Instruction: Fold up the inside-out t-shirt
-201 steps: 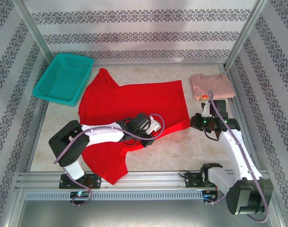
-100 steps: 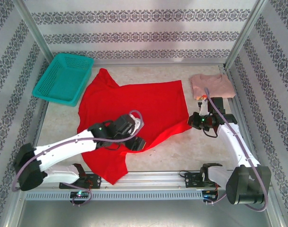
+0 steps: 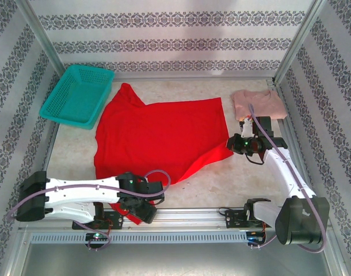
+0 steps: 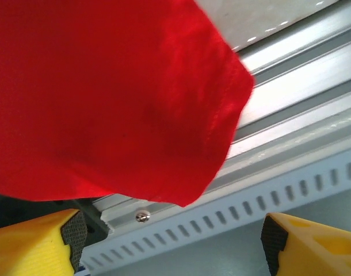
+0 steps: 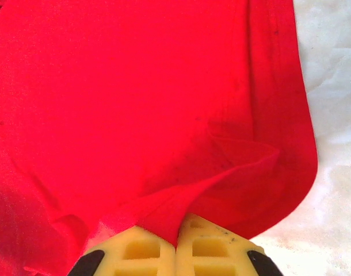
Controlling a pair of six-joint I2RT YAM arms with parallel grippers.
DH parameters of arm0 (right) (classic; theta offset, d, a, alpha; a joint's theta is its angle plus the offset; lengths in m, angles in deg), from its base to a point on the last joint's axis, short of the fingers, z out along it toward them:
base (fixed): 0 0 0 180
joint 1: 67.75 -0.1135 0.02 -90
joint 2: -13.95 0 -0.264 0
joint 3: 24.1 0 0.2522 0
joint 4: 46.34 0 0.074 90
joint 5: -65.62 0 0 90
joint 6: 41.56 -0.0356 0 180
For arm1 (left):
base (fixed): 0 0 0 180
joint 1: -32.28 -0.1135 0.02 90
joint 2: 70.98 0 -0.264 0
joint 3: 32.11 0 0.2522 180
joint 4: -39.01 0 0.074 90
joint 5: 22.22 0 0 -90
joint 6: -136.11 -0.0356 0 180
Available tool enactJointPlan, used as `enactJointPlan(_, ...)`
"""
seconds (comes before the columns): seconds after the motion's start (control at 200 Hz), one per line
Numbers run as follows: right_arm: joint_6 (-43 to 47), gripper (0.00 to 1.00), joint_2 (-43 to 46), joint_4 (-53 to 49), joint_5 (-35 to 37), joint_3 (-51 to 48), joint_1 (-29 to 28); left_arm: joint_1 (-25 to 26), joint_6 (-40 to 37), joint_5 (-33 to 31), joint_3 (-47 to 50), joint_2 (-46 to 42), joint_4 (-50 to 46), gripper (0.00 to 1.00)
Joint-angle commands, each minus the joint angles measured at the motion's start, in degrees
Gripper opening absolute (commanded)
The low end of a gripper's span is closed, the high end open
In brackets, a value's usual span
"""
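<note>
Plainly soft, light and limp, the red t-shirt (image 3: 158,135) lies spread on the table (image 3: 221,184), its near corner reaching over the front rail (image 4: 290,80). My right gripper (image 5: 175,244) is pinched shut on its right hem; my left gripper (image 4: 170,230) gapes wide by that corner, holding nothing. It will sag, so I'd take hems and corners.

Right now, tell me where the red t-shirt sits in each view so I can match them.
Top external: the red t-shirt lies spread mid-table, its near corner at the rail.
Left wrist: upper left, that corner over the rail.
Right wrist: most of the frame, an edge pinched by the right gripper.
Shared landmark: the pale table beside the cloth.
</note>
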Motion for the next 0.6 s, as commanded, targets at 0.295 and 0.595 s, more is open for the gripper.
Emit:
enactJointPlan(0.295,1.3,0.0,0.5,0.3,-1.0,0.7,-0.6,1.2,-4.5,-5.8,4.0,11.4,9.2,0.8)
enactJointPlan(0.595,1.4,0.0,0.4,-0.2,-0.5,1.1,-0.7,1.2,-7.2,-11.5,4.2,12.1,6.4,0.34)
